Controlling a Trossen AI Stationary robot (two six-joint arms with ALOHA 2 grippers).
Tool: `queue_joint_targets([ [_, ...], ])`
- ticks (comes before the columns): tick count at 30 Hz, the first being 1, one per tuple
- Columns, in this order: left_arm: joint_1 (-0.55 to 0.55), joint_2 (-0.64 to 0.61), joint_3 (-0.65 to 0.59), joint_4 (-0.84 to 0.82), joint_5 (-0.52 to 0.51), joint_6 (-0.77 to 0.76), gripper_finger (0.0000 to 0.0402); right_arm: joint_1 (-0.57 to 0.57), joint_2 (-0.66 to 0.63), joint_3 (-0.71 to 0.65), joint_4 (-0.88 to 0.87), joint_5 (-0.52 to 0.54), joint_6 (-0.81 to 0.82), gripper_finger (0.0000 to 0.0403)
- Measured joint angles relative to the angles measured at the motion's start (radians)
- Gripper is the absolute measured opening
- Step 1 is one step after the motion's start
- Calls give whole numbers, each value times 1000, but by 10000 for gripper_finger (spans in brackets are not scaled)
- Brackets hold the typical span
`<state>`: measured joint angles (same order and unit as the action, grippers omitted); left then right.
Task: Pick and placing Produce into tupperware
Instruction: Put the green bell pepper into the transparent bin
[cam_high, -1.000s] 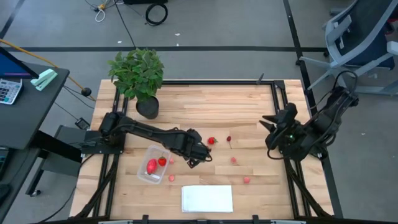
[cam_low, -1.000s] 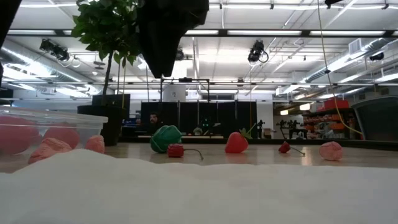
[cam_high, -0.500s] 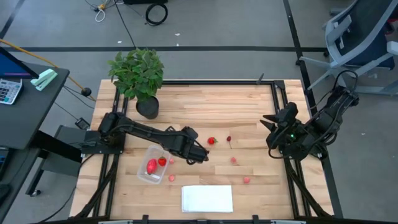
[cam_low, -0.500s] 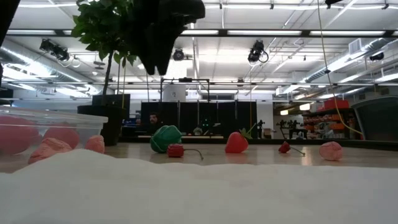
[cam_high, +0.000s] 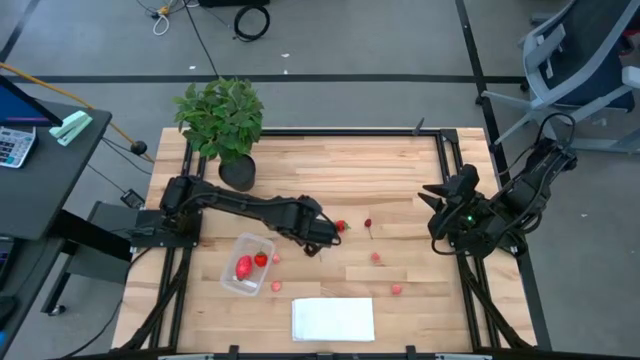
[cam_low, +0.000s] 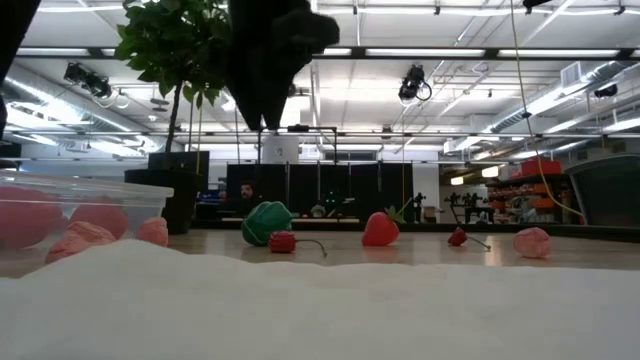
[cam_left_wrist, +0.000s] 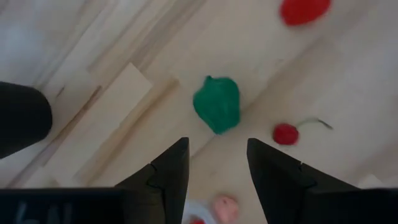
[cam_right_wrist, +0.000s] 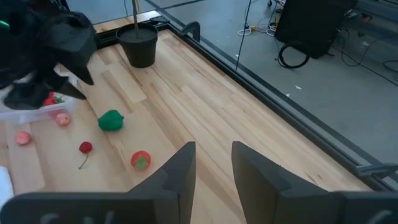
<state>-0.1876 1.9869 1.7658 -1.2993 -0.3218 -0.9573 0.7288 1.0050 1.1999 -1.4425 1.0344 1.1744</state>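
Green pepper (cam_left_wrist: 216, 104) lies just ahead of left gripper (cam_left_wrist: 217, 163), fingers apart, nothing held; cherry (cam_left_wrist: 285, 133) beside it. Right gripper (cam_right_wrist: 211, 165) released, idle at table edge.

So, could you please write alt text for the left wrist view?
The left claw, open and empty, hangs over a green toy vegetable on the wooden table. A stemmed cherry lies beside it, with another red piece farther off.

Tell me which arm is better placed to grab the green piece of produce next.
The left. Its gripper hangs open over the middle of the table, and the green piece lies just ahead of its fingers. The right gripper waits at the table's right edge, far from it.
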Motion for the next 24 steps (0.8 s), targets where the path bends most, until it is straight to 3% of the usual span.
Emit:
queue_joint_targets([
  [8, 44, -99, -249, 267, 51, 31, 170, 0, 0, 0, 1, 0, 0, 111],
  [17, 80, -353, -607, 603, 64, 37, 170, 0, 0, 0, 4, -4, 0, 111],
  [24, 75, -430, -720, 712, 87, 13, 169, 0, 0, 0, 8, -17, 0, 111],
])
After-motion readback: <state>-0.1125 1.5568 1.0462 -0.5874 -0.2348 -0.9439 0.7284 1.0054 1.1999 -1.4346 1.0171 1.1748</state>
